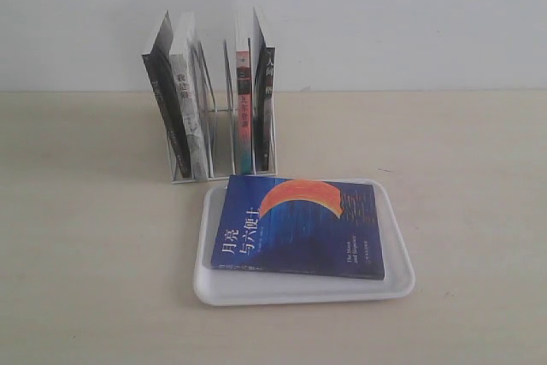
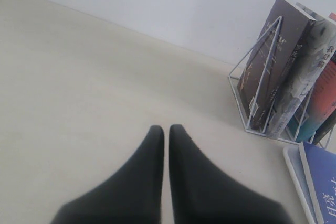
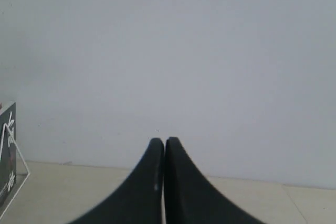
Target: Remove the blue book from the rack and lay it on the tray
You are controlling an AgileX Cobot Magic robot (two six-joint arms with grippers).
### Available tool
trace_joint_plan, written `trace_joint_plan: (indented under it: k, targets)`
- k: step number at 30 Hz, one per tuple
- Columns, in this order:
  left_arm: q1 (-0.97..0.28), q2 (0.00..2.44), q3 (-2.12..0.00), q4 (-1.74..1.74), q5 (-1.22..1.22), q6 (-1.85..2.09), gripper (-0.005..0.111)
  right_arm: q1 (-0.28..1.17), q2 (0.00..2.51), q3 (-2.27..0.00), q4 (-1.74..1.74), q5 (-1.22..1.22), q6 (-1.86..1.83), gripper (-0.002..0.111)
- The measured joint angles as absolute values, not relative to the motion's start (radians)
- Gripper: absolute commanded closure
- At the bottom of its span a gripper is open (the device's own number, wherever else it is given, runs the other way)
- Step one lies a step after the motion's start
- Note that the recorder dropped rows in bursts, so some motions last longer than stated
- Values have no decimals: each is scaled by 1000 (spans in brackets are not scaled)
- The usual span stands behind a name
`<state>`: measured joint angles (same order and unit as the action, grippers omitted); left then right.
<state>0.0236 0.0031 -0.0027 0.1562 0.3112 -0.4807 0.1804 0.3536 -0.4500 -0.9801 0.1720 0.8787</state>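
The blue book (image 1: 299, 228) lies flat, cover up, on the white tray (image 1: 229, 290) in front of the white rack (image 1: 220, 138); its orange crescent and white title show. A corner of the book (image 2: 323, 182) and the tray's rim (image 2: 292, 162) also appear in the left wrist view, next to the rack (image 2: 247, 98). My left gripper (image 2: 166, 128) is shut with nothing in it, over bare table off to the side of the rack. Facing the wall, my right gripper (image 3: 164, 140) is shut and empty. Neither arm shows in the exterior view.
Several books still stand in the rack: two leaning at the left (image 1: 175, 108) and two upright at the right (image 1: 255, 108). A pale wall rises behind the table. Beige tabletop (image 1: 461, 160) lies around the tray.
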Motion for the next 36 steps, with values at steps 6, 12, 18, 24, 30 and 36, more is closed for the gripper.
trace_joint_plan:
  k: [6,12,18,24,30,36]
  targets:
    - [24,3,-3,156,311,-481,103,180,354,-450,-247,178,83,108]
    - [24,3,-3,156,311,-481,103,180,354,-450,41,182,-206,108]
    - [24,3,-3,156,311,-481,103,180,352,-450,65,215,-235,108]
    - [24,3,-3,156,311,-481,103,149,271,-450,65,326,-235,108]
    - [24,3,-3,156,311,-481,103,63,115,-407,65,403,-235,108]
    - [24,3,-3,156,311,-481,103,7,6,-292,71,402,-224,108]
